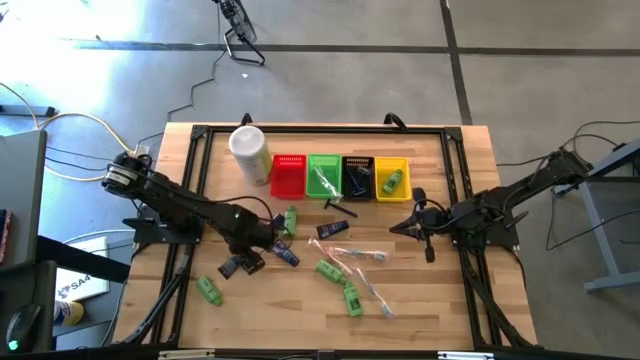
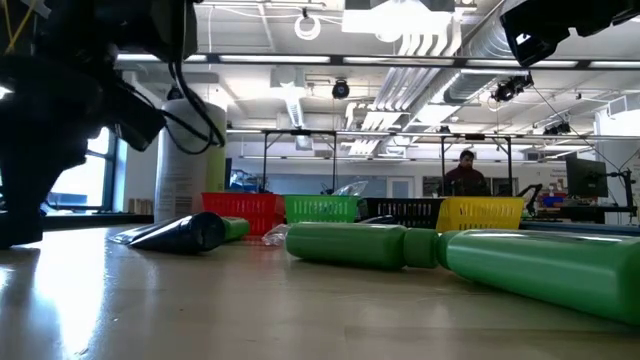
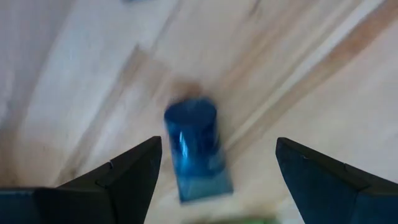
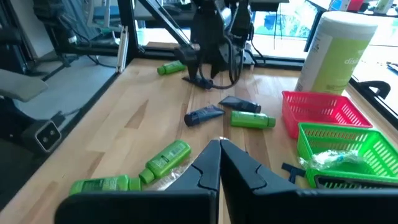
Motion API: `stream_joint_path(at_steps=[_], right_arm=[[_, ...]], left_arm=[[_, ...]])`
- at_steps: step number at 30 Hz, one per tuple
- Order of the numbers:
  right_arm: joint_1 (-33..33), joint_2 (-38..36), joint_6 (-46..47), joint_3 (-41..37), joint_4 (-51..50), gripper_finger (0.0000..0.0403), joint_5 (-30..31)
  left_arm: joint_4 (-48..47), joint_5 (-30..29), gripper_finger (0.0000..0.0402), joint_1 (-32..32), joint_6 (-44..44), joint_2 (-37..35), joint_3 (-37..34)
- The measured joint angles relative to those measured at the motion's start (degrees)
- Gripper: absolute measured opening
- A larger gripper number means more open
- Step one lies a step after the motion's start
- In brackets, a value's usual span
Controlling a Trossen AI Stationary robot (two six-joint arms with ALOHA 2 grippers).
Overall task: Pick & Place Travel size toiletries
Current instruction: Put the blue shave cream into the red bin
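My left gripper (image 1: 245, 264) hangs open over the table's left middle, pointing down. In the left wrist view its fingers (image 3: 130, 171) stand on either side of a blue tube (image 3: 194, 146) lying flat on the wood, without touching it. The tube (image 1: 285, 256) also shows in the high view. Other toiletries lie loose: green bottles (image 1: 208, 290) (image 1: 328, 268) (image 1: 352, 298) (image 1: 290, 220), a dark tube (image 1: 335, 228) and clear wrapped sticks (image 1: 352, 251). My right gripper (image 1: 418, 226) waits shut and holds nothing at the right (image 4: 219, 163).
A row of small baskets stands at the far side: red (image 1: 288, 175), green (image 1: 323, 176), black (image 1: 357, 176) and yellow (image 1: 392, 179); the green and yellow ones hold items. A tall white canister (image 1: 250, 152) stands left of them. A person (image 2: 465, 175) sits far behind the table.
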Motion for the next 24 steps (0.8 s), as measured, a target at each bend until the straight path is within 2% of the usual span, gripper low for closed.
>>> stream_joint_path(at_steps=[6,24], right_arm=[[0.0,0.1,0.0,0.0,-0.1,0.0002,0.1],[0.0,0.1,0.0,0.0,-0.1,0.0002,0.1]], left_arm=[[0.3,-1.7,0.0310,0.1,-4.0,0.0,0.0],[-0.3,-4.5,0.0310,0.1,-7.2,0.0,0.0]])
